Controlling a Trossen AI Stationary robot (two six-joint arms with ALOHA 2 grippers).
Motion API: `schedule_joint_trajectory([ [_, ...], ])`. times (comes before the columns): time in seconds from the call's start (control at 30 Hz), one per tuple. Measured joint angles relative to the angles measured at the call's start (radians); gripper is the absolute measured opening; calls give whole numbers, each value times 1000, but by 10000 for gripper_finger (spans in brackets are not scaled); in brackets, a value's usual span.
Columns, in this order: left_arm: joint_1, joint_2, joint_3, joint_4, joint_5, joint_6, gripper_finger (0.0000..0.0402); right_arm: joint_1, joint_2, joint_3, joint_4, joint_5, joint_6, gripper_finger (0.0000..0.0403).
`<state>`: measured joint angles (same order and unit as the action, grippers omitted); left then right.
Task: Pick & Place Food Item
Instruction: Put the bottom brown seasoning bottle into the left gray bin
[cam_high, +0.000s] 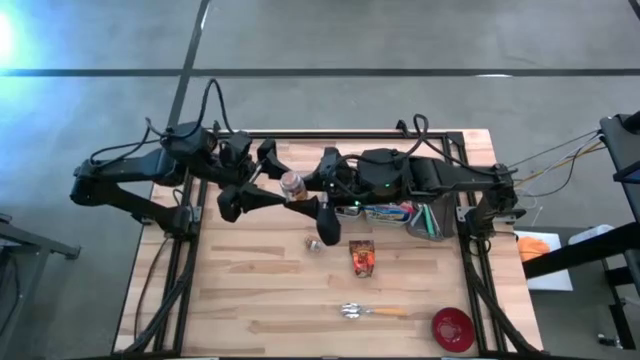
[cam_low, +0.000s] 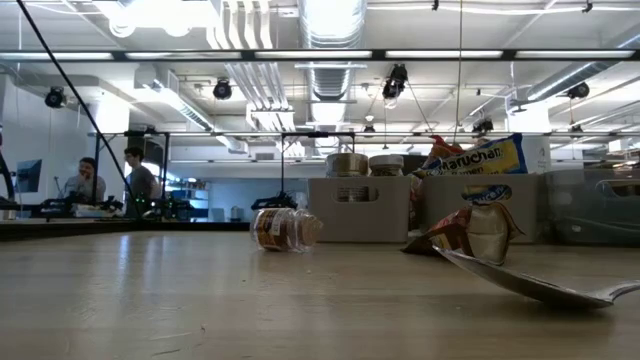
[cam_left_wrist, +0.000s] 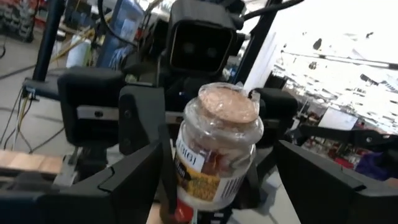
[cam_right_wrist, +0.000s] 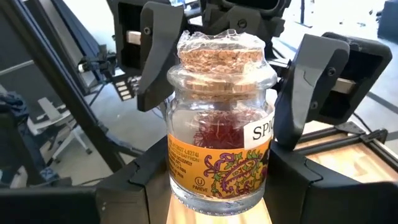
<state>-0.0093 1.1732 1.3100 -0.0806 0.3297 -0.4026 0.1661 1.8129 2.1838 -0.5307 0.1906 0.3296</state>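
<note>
The pale wooden plank tabletop (cam_high: 260, 290) carried a grey storage bin (cam_high: 425, 220) of packets on its right. Above the middle the two dark arms met — apparently a handover in the air. The right tool (cam_right_wrist: 217, 199) was clenched on the base of the clear glass spice jar with a cork stopper (cam_high: 292, 184), held upright; the left tool (cam_left_wrist: 205, 180) stood released, its fingers flanking the jar. A second small jar (cam_low: 283, 229) lay tipped over below.

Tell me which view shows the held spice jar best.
The right wrist view: the jar fills it, with cork and label clear, between the right gripper fingers. The left wrist view shows it tilted. The high view shows it small between both grippers. The low view misses it.
</note>
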Motion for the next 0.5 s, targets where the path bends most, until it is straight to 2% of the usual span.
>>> schedule_joint_trajectory([
  [0.27, 0, 11, 33, -154, 7, 3, 316, -2, -18, 13, -14, -44, 1, 185],
  [0.5, 3, 6, 68, -206, 1, 34, 316, 0, -6, 5, -97, -65, 7, 185],
])
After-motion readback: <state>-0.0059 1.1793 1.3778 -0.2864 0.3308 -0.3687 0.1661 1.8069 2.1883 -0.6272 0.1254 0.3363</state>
